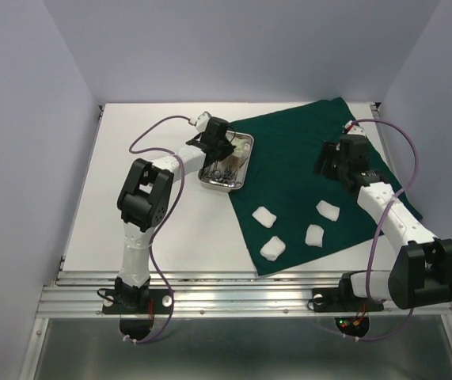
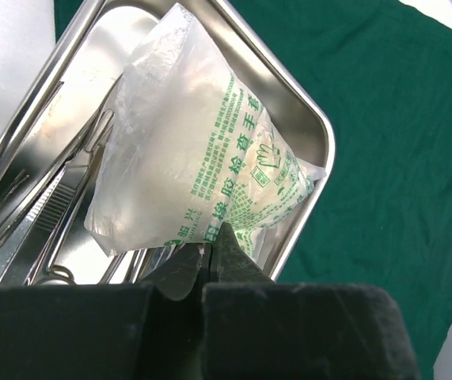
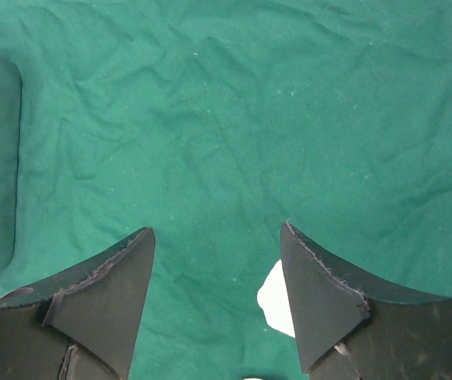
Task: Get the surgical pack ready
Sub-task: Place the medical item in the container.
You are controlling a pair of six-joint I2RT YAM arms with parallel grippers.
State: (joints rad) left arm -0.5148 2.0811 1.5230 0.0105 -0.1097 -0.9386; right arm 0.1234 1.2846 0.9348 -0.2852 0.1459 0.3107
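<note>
Currently left gripper (image 2: 210,255) pinches pale packet (image 2: 194,150): crinkled translucent plastic, green print, over steel tray (image 2: 326,150); right gripper (image 3: 216,229) spread, empty.

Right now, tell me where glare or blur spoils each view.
Top external: even light, all sharp. Left wrist: steel tray glares, printed packet sharp, left gripper blurred up close. Right wrist: green drape sharp, right gripper dark, soft-edged.

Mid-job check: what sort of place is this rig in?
Probably a robotics lab test cell, not a real operating room: plain enclosure walls around a white table, with a staged green drape and steel tray.
</note>
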